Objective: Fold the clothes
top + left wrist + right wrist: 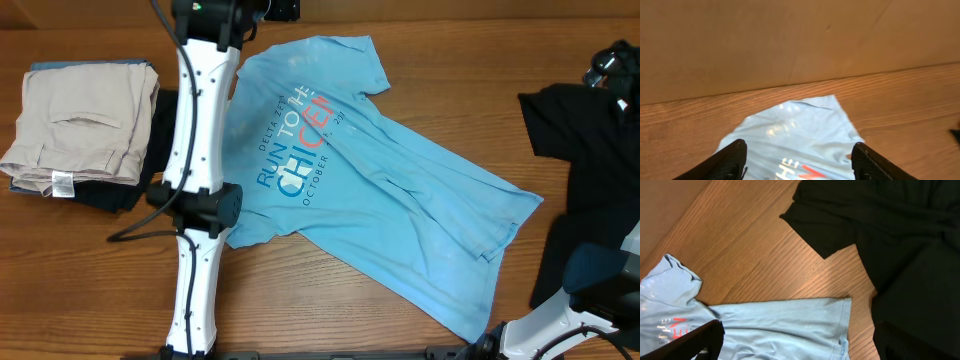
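Across the middle of the table (80, 285) lies the shirt (400, 200), spread flat on a slant. The print faces up, the neck end sits under the left arm and the hem points to the near right. It looks thin, soft and light, so I'd expect it to sag and crease wherever it is lifted. The hem corners, shoulders or sleeve edges seem the sensible places to pinch.

The left gripper (800, 167) hangs over the far sleeve, fingers (730, 162) apart, holding nothing. The right gripper (800, 342), over the black garment, stands wide apart too and is empty.

Only the overhead view shows the whole shirt and the folded trousers (80, 120) at the left. The right wrist view shows the hem corner just beside the black garment (890, 240), with a strip of wood between. The left wrist view shows the sleeve's small wrinkles.
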`<state>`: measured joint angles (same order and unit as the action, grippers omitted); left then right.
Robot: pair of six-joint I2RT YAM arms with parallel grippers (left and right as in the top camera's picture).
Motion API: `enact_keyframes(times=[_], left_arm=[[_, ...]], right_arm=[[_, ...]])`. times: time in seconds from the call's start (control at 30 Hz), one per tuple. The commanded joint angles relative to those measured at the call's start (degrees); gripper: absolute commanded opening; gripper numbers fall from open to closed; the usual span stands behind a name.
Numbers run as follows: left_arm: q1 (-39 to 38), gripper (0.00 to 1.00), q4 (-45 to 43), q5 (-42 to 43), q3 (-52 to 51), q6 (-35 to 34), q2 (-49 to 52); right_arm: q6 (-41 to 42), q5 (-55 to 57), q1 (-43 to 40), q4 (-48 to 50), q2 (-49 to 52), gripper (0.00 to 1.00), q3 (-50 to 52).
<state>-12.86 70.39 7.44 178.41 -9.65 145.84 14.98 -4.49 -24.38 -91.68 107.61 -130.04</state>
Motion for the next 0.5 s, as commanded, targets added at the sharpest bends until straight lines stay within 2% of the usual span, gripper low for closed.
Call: enact_keyframes(times=[0.0, 0.07, 0.1, 0.17, 0.2, 0.23, 0.27, 0.3, 0.47], left_arm=[[-0.7, 0.66, 3.7, 5.6, 1.6, -1.6, -3.8], [-1.2, 0.62, 6.3, 5.9, 0.7, -1.5, -3.7], [-1.7, 0.62, 8.2, 5.9, -0.4, -1.5, -3.7], [-2.6, 0.73, 9.8, 5.7, -2.7, -1.5, -3.7], [-3.0, 0.76, 9.7, 5.7, -4.4, -1.5, -3.7], [-3.0, 0.79, 9.5, 5.7, -5.4, -1.5, -3.7], [-3.0, 0.92, 9.3, 5.7, -7.1, -1.5, -3.7], [-3.0, 1.00, 9.3, 5.7, -8.5, -1.5, -3.7], [-2.9, 1.00, 9.1, 4.0, -11.4, -1.5, -3.7]], right_arm=[[0.0, -1.2, -0.2, 4.2, -0.5, 1.00, -0.4], [0.0, -3.4, -0.2, 1.8, -0.5, 1.00, -0.4], [0.0, -4.8, -0.1, -0.8, -0.5, 0.83, -0.4], [-0.1, -4.7, 0.9, -5.4, -0.5, 0.56, -0.4], [-1.4, -4.8, 2.3, -5.4, -0.6, 0.49, 0.9], [-1.3, -4.8, 3.2, -5.4, -0.6, 0.48, 1.9], [-1.3, -5.1, 5.3, -5.4, -0.6, 0.48, 5.8], [-1.3, -5.0, 7.0, -5.3, -0.6, 0.47, 9.9], [-1.3, -6.5, 11.7, 3.4, -0.6, 0.49, 30.7]])
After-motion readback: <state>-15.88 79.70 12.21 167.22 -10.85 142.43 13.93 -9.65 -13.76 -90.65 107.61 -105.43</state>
